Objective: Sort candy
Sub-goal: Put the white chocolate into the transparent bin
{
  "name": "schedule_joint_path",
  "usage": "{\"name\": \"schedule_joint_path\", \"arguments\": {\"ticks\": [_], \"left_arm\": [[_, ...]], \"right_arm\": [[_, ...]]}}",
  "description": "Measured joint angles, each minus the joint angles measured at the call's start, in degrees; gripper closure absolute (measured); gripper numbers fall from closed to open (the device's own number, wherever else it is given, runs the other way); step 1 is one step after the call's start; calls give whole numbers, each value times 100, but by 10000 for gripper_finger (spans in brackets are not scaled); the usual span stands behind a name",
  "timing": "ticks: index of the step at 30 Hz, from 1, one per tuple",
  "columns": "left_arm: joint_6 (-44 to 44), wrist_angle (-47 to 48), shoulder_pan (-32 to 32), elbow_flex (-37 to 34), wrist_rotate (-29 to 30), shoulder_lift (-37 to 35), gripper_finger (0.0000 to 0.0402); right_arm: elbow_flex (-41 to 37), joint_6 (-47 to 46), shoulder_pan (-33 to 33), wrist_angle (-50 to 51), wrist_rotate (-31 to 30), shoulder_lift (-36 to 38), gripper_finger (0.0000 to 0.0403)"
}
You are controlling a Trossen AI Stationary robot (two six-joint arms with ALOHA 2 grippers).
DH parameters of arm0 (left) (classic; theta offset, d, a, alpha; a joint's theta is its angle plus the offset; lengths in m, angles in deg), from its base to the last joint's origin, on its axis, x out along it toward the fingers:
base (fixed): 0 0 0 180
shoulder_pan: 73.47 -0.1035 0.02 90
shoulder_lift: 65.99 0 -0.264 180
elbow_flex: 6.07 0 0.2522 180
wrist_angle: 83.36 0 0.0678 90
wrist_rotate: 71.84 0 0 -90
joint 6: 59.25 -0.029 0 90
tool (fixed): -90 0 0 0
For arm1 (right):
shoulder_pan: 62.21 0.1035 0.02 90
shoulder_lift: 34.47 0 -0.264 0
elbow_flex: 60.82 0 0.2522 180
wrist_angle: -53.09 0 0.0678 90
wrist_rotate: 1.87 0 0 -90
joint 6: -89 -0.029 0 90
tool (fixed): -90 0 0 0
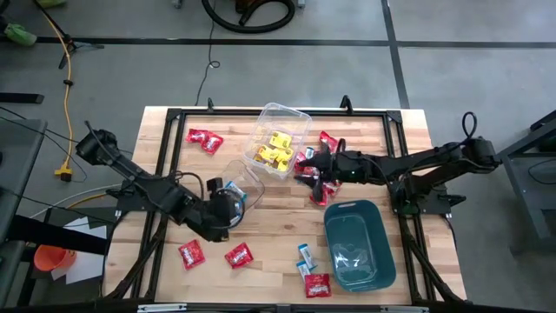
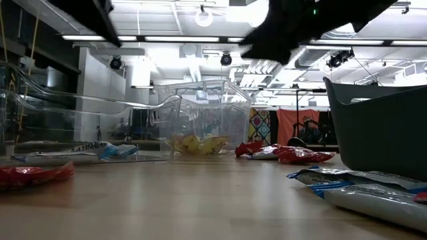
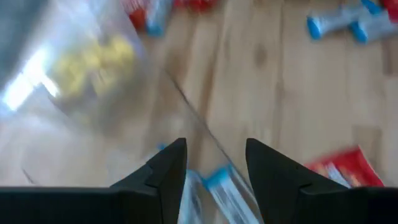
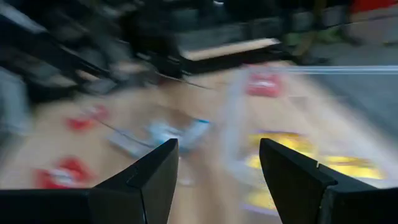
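In the high view, the left gripper (image 1: 233, 202) is seen left of centre over a clear tub (image 1: 246, 178), where a blue-and-white candy (image 1: 233, 188) lies; a release into that tub is judged to be the step in hand. The right gripper (image 1: 306, 165) is held at centre above red candy (image 1: 306, 159), beside the clear tub of yellow candy (image 1: 278, 139). More red packets (image 1: 204, 138) are scattered about, and the teal bin (image 1: 360, 244) sits lower right.

In the low view, both tubs are shown at left and centre, but the grippers are cut off at the top edge.

In the left wrist view, the fingers (image 3: 166, 168) are parted, with the blue-and-white packet (image 3: 217, 183) lying loose between them, probably just dropped. A lift clear is called for next.

In the right wrist view, the fingers (image 4: 155, 174) are spread and empty; a descent onto a red packet is needed, though blur hides which.
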State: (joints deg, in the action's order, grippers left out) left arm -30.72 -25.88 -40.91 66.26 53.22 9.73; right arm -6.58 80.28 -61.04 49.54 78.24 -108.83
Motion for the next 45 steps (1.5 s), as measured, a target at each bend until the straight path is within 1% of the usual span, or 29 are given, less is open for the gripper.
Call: {"name": "schedule_joint_path", "arguments": {"ticks": [2,4,5,7,9,12,16,20,24,27,30,33,36,40,43,45], "left_arm": [[-387,-435,98,-157,518,0,247],[-614,-729,143,-295,842,2,247],[-648,-847,162,-354,940,2,247],[-663,-1024,182,-480,1084,0,247],[-667,-1198,199,-626,1181,2,247],[-564,-1251,211,-744,1192,0,247],[-566,-1279,277,-785,1122,2,247],[-706,-1366,372,-785,897,2,247],[-861,-1391,440,-785,886,2,247],[-1077,-1389,438,-785,908,2,247],[-1283,-1387,401,-785,917,2,247],[-1375,-1379,344,-785,919,2,247],[-1377,-1346,303,-785,917,2,247],[-1382,-1322,303,-785,914,2,247],[-1421,-1319,300,-785,912,2,247],[-1531,-1322,300,-785,915,2,247]], "right_arm": [[141,-445,9,53,536,8,181],[466,-767,104,496,992,8,181],[681,-822,219,882,1055,6,181],[1178,-817,563,1711,906,-87,181],[1746,-728,944,2546,488,-288,181],[2597,-729,1451,3772,47,-751,181],[3487,-1192,1902,4980,21,-1490,181],[4318,-1860,2139,6084,427,-2283,181],[5174,-2535,2197,7245,854,-3094,181],[5721,-2706,2194,7895,1064,-3640,181],[6125,-2716,2192,8167,1103,-4077,181],[6309,-2859,2192,8157,1158,-4419,181],[6329,-3148,2192,8142,1378,-4712,181],[6331,-3183,2192,8301,1760,-5068,181],[6331,-3361,2176,8436,1890,-5259,181],[6330,-3412,2170,8471,1853,-5342,181]]}}
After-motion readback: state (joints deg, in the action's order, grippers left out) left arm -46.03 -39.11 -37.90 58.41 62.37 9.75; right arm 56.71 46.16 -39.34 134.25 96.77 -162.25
